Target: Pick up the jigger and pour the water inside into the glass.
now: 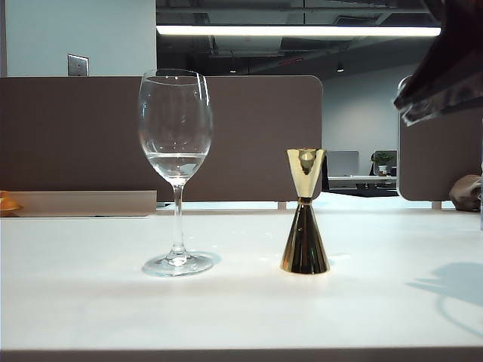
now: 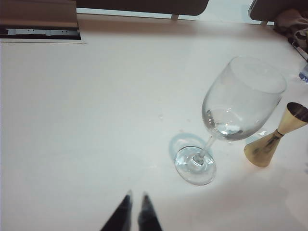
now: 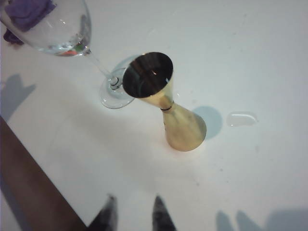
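The gold jigger (image 1: 305, 215) stands upright on the white table, right of the tall clear glass (image 1: 175, 151). A shallow pool of water (image 1: 176, 161) lies in the glass's bowl. The jigger's top cup (image 3: 147, 74) looks dark and shiny, so I cannot tell whether liquid is in it. In the right wrist view my right gripper (image 3: 134, 199) is open and empty, above the table short of the jigger (image 3: 180, 125). Only that arm's dark bulk (image 1: 445, 68) shows at the exterior view's top right. My left gripper (image 2: 136, 198) is shut, hovering short of the glass's foot (image 2: 195, 166), with the jigger (image 2: 269, 144) beyond.
A small clear puddle (image 3: 242, 118) lies on the table beside the jigger. Brown partitions (image 1: 75, 136) stand behind the table, with a recessed cable slot (image 2: 41, 32) along the far edge. The table's dark edge (image 3: 29, 183) runs near the right gripper.
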